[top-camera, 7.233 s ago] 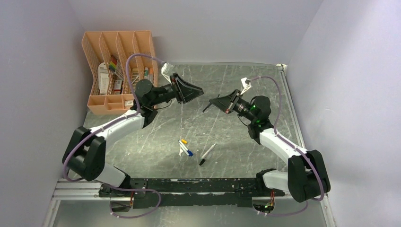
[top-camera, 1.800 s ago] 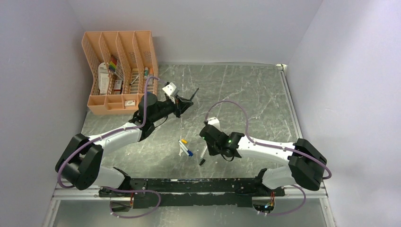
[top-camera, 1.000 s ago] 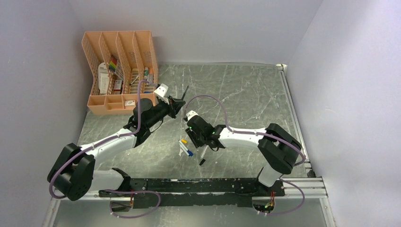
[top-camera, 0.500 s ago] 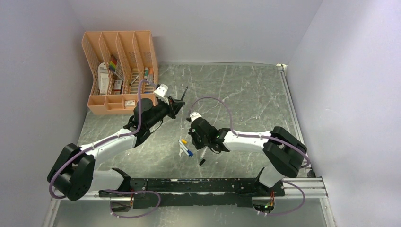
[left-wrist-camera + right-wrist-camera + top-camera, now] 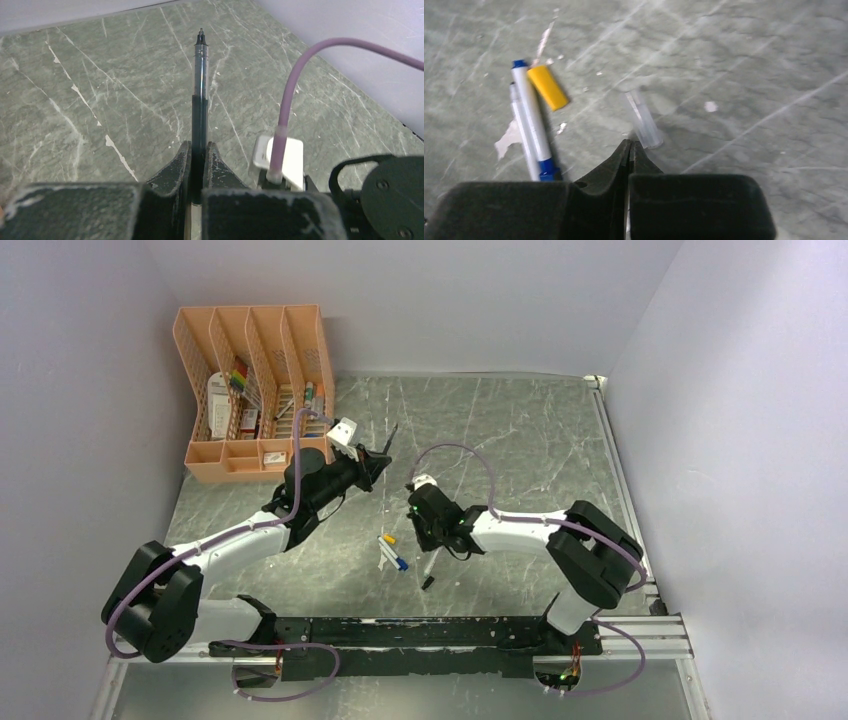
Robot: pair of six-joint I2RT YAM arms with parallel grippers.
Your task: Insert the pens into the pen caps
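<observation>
Judging from the overhead view, most of the job looks left: two white pens (image 5: 391, 555) lie just beside the yellow cap (image 5: 389, 538) on the counter (image 5: 520, 440), with the right end effector (image 5: 424, 532) low to that cap's right.

In the left wrist view, the left end effector (image 5: 199, 150) is clenched on the dark pen (image 5: 200, 95), whose tip is bare.

In the right wrist view, the right end effector's jaws are pressed together, seemingly empty, near a blurred clear tube (image 5: 643, 122) right of the yellow cap.

No legible text, brand, number or sign is found: the dark pen (image 5: 200, 95) clamped in the left gripper (image 5: 199, 147) reads bare, as do the white pens (image 5: 535, 135) left of the right gripper (image 5: 629, 146), and the packets (image 5: 218, 400) in the organizer (image 5: 250, 312) are too small to read.
</observation>
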